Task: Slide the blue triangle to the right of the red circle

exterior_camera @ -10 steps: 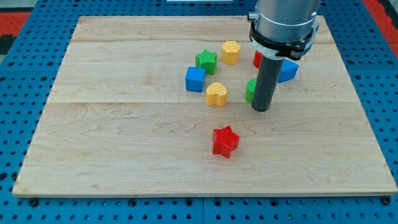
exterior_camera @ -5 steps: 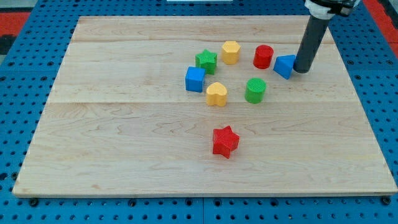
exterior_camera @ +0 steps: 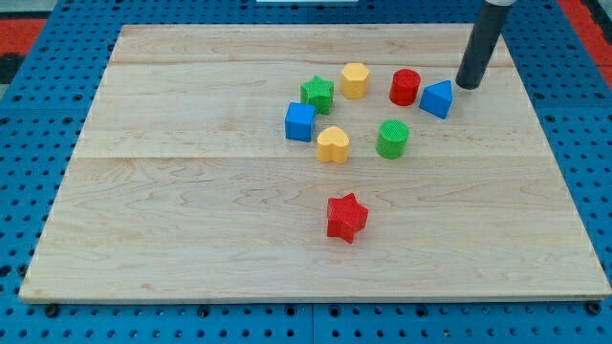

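Note:
The blue triangle [exterior_camera: 437,98] lies on the wooden board just to the right of the red circle [exterior_camera: 404,87], with a small gap between them, and sits slightly lower in the view. My tip [exterior_camera: 468,85] is at the view's upper right, just right of and slightly above the blue triangle, apart from it. The rod rises out of the view's top edge.
A yellow hexagon [exterior_camera: 355,79], a green star [exterior_camera: 317,94], a blue cube [exterior_camera: 299,121], a yellow heart [exterior_camera: 333,144] and a green cylinder [exterior_camera: 392,139] ring the board's middle. A red star [exterior_camera: 346,217] lies lower down. The board's right edge [exterior_camera: 555,143] is near my tip.
My tip went from beside the green cylinder up and right to beside the blue triangle, then a little further up. The blue triangle barely shifted.

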`<state>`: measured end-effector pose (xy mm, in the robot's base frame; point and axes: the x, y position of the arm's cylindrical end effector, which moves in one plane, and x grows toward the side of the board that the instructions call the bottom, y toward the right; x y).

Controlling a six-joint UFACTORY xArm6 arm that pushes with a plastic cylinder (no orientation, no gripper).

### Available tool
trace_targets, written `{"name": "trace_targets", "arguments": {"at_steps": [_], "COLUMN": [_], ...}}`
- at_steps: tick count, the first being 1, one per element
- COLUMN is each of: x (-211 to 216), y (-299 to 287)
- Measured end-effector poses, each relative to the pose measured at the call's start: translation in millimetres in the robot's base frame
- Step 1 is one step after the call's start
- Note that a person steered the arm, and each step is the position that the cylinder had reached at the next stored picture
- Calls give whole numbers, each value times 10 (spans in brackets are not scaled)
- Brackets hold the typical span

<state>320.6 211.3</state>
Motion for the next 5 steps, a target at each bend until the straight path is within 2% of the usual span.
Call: {"name": "trace_targets", "arguments": {"at_steps": [2, 3, 5], "x": [403, 425, -80], "y": [0, 84, 29]}}
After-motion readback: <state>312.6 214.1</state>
